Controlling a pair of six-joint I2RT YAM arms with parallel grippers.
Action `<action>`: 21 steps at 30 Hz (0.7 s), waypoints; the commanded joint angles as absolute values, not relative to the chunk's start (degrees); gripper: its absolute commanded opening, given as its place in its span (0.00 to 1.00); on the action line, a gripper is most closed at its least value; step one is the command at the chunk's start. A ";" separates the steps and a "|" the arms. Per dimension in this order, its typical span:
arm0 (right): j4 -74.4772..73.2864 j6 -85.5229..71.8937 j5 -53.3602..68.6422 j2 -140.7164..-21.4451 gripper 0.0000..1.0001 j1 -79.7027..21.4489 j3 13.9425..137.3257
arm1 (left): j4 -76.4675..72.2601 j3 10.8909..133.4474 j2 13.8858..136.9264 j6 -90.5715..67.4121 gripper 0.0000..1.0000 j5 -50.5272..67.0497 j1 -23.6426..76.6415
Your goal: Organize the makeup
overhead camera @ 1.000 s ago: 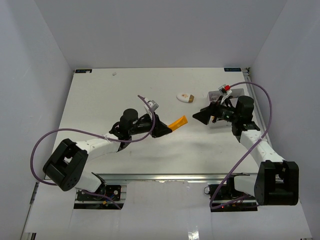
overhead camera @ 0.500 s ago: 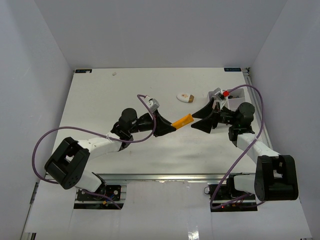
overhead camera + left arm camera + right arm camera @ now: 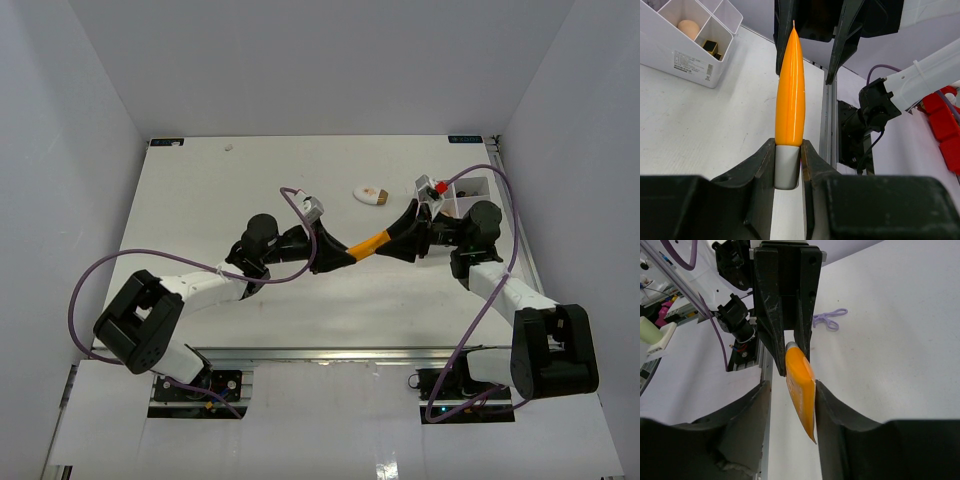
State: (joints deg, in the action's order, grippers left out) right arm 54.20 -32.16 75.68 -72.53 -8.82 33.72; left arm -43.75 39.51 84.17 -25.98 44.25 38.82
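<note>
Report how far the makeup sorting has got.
Done: the beige sponge and black-gold case sit in separate compartments of the white tray. In hand: the left gripper holds the orange tube by its cap, with the right gripper open around its crimped end, a likely handover. Left: the white oval compact and purple loop lie loose on the table.

The orange tube (image 3: pixel 790 85) is smooth, glossy plastic with a soft sheen along its length; its white cap (image 3: pixel 787 167) looks duller, satin. The left pincer (image 3: pixel 788 150) and right pincer (image 3: pixel 792 395) are matt black plastic, the left's showing pale scuffs in the right wrist view. The desk (image 3: pixel 700 125) is matt white, faintly grainy. The white tray (image 3: pixel 690 57) is smooth plastic.
</note>
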 commanded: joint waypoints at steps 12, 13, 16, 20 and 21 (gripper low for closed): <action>51.88 -30.09 79.68 -72.90 0.11 -9.45 38.02 | -43.95 42.71 84.29 -25.84 0.17 45.04 39.20; 51.28 -29.64 79.82 -72.81 0.10 -9.41 38.17 | -43.89 42.71 84.26 -25.94 0.20 44.84 39.20; 48.75 -27.74 80.23 -72.05 0.09 -9.40 38.55 | -43.20 42.54 83.79 -25.86 0.35 43.68 39.15; 37.63 -18.38 80.19 -69.73 0.08 -9.40 40.80 | -41.42 42.24 81.61 -24.51 0.70 39.94 39.20; 32.35 -13.92 80.05 -68.97 0.08 -9.40 41.60 | -40.95 42.10 80.90 -24.07 0.77 39.03 39.20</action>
